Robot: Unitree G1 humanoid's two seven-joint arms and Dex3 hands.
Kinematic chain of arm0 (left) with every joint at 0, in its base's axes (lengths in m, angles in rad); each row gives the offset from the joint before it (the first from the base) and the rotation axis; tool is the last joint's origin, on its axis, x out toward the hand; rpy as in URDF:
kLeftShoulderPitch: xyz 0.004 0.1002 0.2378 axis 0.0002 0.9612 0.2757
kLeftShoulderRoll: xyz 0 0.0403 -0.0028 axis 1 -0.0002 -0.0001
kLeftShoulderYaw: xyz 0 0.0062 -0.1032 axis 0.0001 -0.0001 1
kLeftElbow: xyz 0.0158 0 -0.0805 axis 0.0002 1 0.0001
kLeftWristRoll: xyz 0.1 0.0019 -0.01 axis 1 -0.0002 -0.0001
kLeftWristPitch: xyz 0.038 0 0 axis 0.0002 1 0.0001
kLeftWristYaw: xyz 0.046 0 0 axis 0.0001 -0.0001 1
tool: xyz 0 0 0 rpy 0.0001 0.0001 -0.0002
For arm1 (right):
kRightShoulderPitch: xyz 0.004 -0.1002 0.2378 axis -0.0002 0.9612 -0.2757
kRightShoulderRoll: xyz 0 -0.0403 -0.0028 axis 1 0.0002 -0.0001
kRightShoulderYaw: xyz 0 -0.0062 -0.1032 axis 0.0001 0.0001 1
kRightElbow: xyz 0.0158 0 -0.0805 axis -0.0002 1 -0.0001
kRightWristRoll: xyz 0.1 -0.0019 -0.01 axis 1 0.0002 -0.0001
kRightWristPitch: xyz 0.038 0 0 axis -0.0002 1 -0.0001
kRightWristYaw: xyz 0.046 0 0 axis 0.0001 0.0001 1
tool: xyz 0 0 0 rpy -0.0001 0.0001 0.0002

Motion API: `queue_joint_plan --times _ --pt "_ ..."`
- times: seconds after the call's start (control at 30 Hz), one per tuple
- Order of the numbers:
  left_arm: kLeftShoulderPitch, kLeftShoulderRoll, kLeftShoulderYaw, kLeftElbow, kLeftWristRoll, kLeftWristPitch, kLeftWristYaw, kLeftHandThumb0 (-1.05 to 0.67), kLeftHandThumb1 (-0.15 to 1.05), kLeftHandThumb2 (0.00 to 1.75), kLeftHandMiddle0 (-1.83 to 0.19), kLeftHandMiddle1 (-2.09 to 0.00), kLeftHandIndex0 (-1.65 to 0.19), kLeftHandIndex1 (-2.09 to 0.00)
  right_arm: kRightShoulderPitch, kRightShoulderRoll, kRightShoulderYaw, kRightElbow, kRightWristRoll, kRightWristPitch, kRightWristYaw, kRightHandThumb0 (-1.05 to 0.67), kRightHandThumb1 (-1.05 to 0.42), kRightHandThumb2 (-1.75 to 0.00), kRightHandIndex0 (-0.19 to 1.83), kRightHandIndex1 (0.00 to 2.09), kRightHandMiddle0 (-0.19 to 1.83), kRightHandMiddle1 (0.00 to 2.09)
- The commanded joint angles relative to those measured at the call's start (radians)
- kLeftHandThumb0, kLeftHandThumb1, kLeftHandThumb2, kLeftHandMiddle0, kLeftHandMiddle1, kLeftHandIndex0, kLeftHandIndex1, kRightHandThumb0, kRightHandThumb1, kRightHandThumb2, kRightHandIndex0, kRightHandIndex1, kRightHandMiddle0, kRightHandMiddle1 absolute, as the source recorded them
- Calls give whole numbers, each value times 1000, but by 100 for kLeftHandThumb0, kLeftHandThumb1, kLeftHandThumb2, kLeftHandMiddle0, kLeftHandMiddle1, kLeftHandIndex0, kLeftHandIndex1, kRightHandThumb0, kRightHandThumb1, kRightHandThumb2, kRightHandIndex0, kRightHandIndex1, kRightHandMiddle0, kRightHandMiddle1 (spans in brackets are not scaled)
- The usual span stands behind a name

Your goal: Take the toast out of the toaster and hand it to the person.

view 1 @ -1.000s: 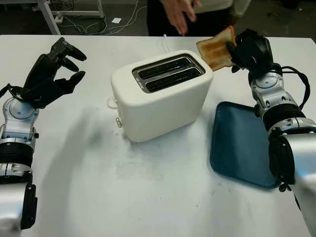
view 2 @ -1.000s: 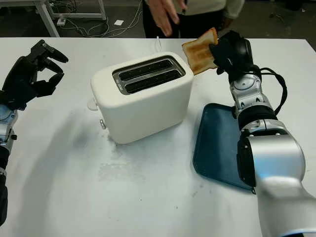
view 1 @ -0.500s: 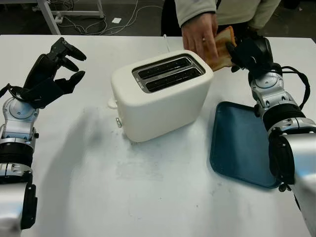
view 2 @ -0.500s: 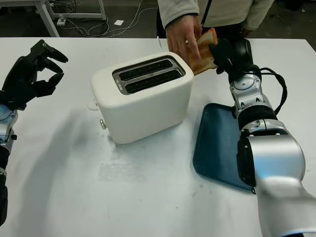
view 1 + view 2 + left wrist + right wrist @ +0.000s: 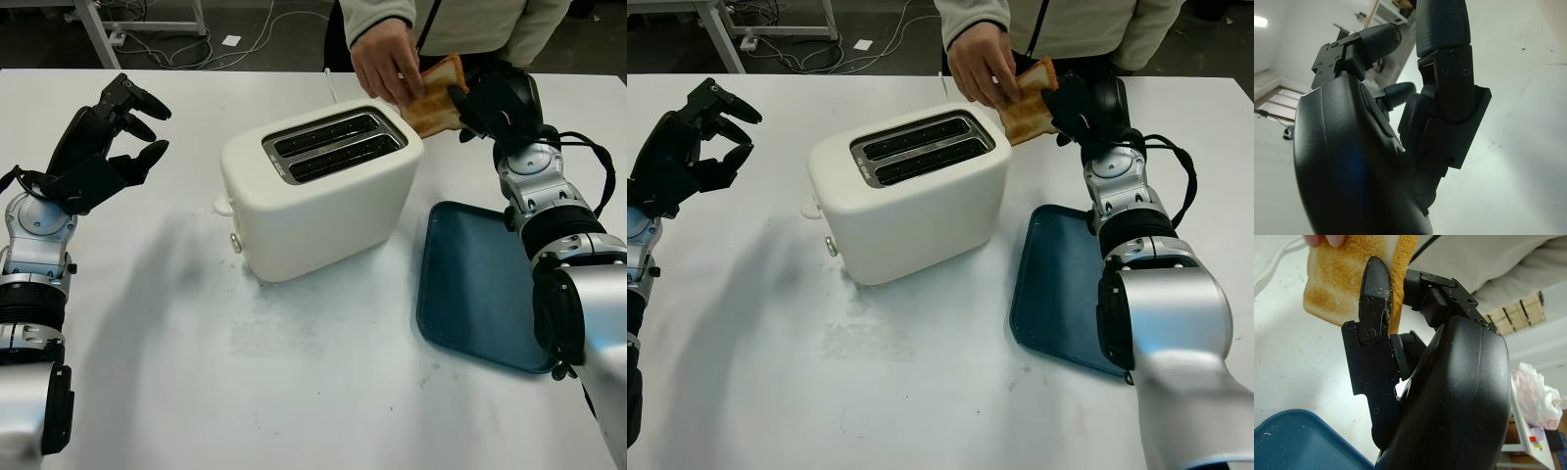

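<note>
A browned slice of toast (image 5: 438, 96) is held up behind the right end of the white toaster (image 5: 318, 191). My right hand (image 5: 487, 98) is shut on its right edge; in the right wrist view the fingers (image 5: 1374, 289) pinch the toast (image 5: 1339, 281). A person's hand (image 5: 387, 61) reaches in from the far side and grips the toast's left edge. Both toaster slots look dark with nothing sticking up out of them. My left hand (image 5: 103, 142) hovers open above the table at the far left.
A dark blue tray (image 5: 480, 284) lies on the white table (image 5: 294, 372) to the right of the toaster, under my right forearm. The person stands behind the table's far edge. Cables and a table leg are on the floor beyond.
The person's hand came down from the far edge and took hold of the toast's left side. My right hand keeps its hold in the same place. The left hand stayed still.
</note>
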Motion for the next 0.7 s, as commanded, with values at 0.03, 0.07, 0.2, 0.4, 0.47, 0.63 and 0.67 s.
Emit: queue_joint_plan --times 0.03,0.07,0.2,0.4,0.47,0.63,0.67 --pt "9 0 11 -18 -14 5 4 -105 92 54 0 -170 0 -154 -15 3 -2 4 2 8 -9 -34 -92 -38 92 175 74 175" --pt "11 2 10 -22 -12 8 4 -105 92 54 0 -170 0 -154 -14 4 -4 3 4 4 -10 -34 -92 -38 81 175 73 175" --pt "11 4 7 -19 -3 -3 8 -105 92 55 0 -169 0 -153 -13 5 -1 3 0 -5 -10 -32 -92 -38 77 174 66 175" --pt "11 3 10 -17 -11 -1 1 -105 92 55 0 -169 0 -152 -12 5 -17 2 18 -6 11 -34 -92 -38 92 175 75 175" --pt "11 3 8 -17 -9 -2 1 -105 92 55 0 -169 0 -152 -10 4 -23 2 26 -11 20 -34 -92 -39 93 175 73 175" --pt "13 -2 12 -23 -16 17 2 -105 92 53 0 -171 0 -155 0 -6 -32 -3 37 -25 72 -55 -92 -21 68 137 58 125" --pt "13 0 12 -23 -11 14 7 -105 92 53 0 -172 0 -156 0 -11 -26 -9 34 -27 106 -63 -92 -15 58 96 53 82"
